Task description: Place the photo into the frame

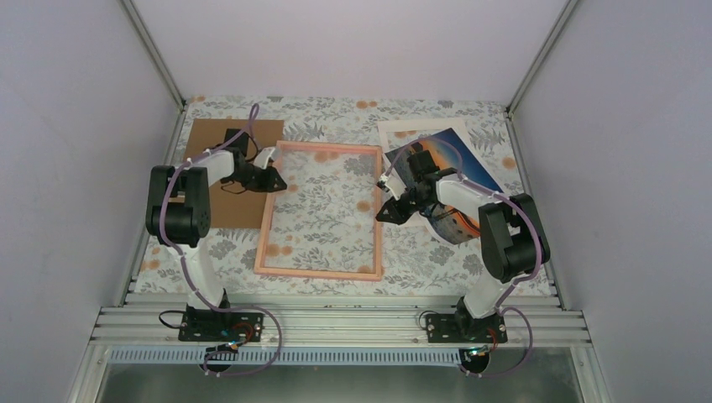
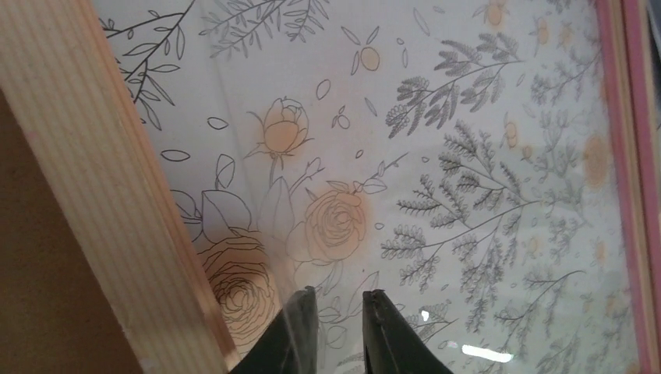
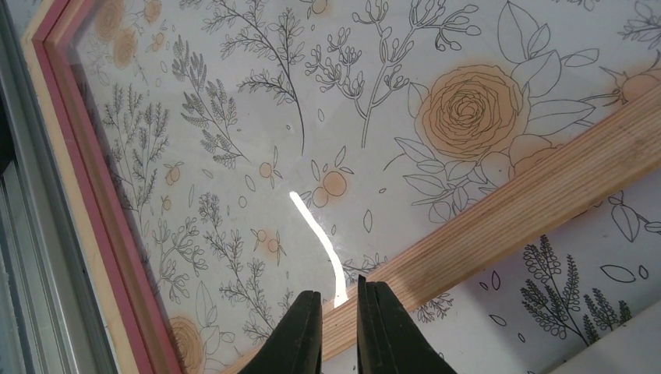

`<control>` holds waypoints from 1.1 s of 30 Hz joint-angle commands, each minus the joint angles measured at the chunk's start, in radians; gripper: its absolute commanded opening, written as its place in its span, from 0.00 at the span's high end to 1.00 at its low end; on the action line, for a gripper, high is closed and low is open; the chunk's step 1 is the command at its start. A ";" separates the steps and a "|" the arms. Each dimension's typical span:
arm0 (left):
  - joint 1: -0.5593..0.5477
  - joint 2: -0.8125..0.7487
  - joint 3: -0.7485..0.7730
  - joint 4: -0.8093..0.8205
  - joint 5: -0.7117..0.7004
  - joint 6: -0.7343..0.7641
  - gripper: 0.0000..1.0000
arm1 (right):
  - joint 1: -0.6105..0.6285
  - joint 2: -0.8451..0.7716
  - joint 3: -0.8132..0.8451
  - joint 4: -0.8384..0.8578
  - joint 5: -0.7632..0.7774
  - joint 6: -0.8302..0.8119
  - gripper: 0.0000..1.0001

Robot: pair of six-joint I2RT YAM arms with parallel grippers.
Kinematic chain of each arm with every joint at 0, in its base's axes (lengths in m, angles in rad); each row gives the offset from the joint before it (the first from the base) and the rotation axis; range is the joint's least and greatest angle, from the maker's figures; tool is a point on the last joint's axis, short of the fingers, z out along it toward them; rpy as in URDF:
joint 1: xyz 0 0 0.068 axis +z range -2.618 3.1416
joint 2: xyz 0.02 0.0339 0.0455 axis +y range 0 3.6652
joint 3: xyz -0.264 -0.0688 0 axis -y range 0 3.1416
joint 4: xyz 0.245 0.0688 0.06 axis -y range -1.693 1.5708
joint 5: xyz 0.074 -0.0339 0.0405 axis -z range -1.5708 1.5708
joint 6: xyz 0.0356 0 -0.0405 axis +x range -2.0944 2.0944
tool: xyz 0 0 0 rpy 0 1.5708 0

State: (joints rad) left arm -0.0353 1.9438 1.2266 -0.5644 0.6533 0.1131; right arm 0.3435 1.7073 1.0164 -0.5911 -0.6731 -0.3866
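Photo [image 1: 472,166] lies at right, outside the frame [image 1: 319,272] — nothing placed yet; my left pincer [image 2: 339,300] and right pincer [image 3: 339,300] hover barely parted, empty.

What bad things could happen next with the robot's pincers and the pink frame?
The left pincer and right pincer sit at the frame's edges; an uneven pull could twist or drop it. Its shiny pane might slip or crack. The photo lies under the right arm, which could scuff it.
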 commanded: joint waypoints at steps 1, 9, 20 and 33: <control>-0.017 -0.016 0.025 -0.022 -0.073 0.002 0.78 | -0.009 0.013 0.017 0.016 -0.029 0.009 0.87; -0.061 -0.083 0.032 -0.042 -0.252 0.018 0.39 | -0.009 0.004 0.020 0.018 -0.029 0.010 0.86; -0.129 -0.163 0.055 -0.060 -0.435 0.053 0.00 | -0.009 -0.023 0.008 0.033 -0.023 0.001 0.86; -0.100 -0.191 0.095 -0.122 -0.613 0.098 0.00 | 0.008 -0.035 0.000 0.088 -0.013 0.049 0.82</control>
State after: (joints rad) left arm -0.1680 1.7382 1.2919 -0.6384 0.1349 0.1802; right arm 0.3439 1.7004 1.0183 -0.5457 -0.6762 -0.3695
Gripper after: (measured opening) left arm 0.998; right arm 0.156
